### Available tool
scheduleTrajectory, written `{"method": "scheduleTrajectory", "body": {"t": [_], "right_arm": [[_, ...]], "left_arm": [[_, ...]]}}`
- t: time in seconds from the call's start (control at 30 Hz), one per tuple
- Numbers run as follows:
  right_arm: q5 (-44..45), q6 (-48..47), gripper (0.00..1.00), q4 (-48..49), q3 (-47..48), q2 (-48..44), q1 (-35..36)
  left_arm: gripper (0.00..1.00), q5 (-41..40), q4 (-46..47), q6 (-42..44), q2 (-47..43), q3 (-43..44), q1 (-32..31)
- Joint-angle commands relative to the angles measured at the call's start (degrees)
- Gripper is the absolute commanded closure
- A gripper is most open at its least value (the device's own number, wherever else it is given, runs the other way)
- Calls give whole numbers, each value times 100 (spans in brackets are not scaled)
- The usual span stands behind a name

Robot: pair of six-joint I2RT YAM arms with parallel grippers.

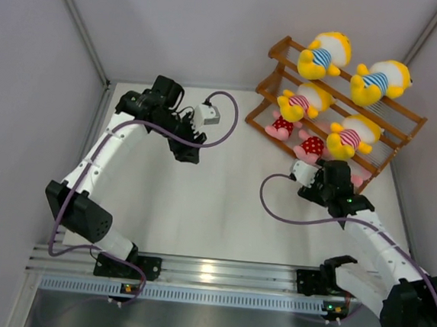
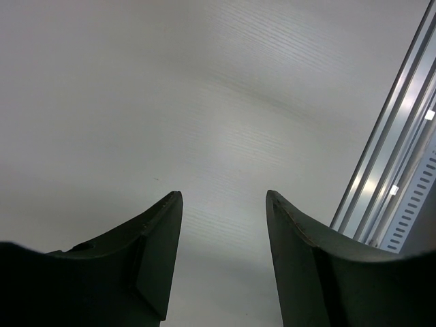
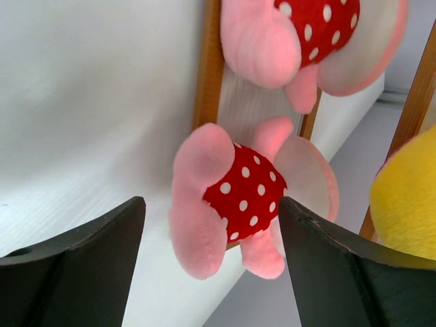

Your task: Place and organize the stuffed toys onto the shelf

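The wooden shelf point(image 1: 391, 110) stands at the upper right of the overhead view, angled across the far corner of the table point(image 1: 222, 210). On its top tier sit the left blue-striped doll point(image 1: 325, 54) and the right blue-striped doll point(image 1: 379, 80), both yellow. One step down are the left pink-striped doll point(image 1: 304, 102) and the right pink-striped doll point(image 1: 351, 135), also yellow. On the lowest tier lie the far pink dotted doll point(image 1: 281, 125) and, just right of it, the near pink dotted doll point(image 1: 310, 146). A third pink dotted doll shows by the shelf's lower right end, mostly hidden behind the right arm. The right gripper point(image 1: 324, 169) is right at the shelf's front edge, pointing at the lowest tier. In the right wrist view its jaws are spread wide point(image 3: 211, 204), with the third pink dotted doll point(image 3: 238, 197) seen in the gap beyond the tips and not pinched. The near pink dotted doll point(image 3: 306, 34) fills the top of that frame beside a shelf rail point(image 3: 210, 82). The left gripper point(image 1: 189, 153) hangs over bare table at centre left, well apart from the shelf. Its jaws are spread point(image 2: 223, 194) with nothing between them. The aluminium base rail point(image 2: 402, 157) runs along the right edge of the left wrist view.
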Motion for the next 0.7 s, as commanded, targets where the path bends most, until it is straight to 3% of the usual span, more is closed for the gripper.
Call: {"method": "scheduleTrajectory", "body": {"t": [0.0,0.1,0.17,0.27,0.37,0.5,0.67], "right_arm": [[49,665,22,-720,721,43,681],[-99,1333,35,-1493,1125,254,1166],[-302,1485,52,-2046,1241,517,1195],[267,1381,69,-2339,1163,817,1195],[1207,960,75,-2077,768,896,1203],[1894,731,77,-1672,548,1159,1090],[2764,291,80,-109,311,1581,940]], "left_arm": [[42,23,41,163,-351,-66,7],[42,5,41,155,-369,-84,-2],[42,-4,41,163,-387,-84,7],[42,-56,49,163,-387,-93,-2],[42,-118,49,172,-404,-102,7],[42,-92,50,190,-387,-84,7],[42,-74,49,163,-387,-66,7]]}}
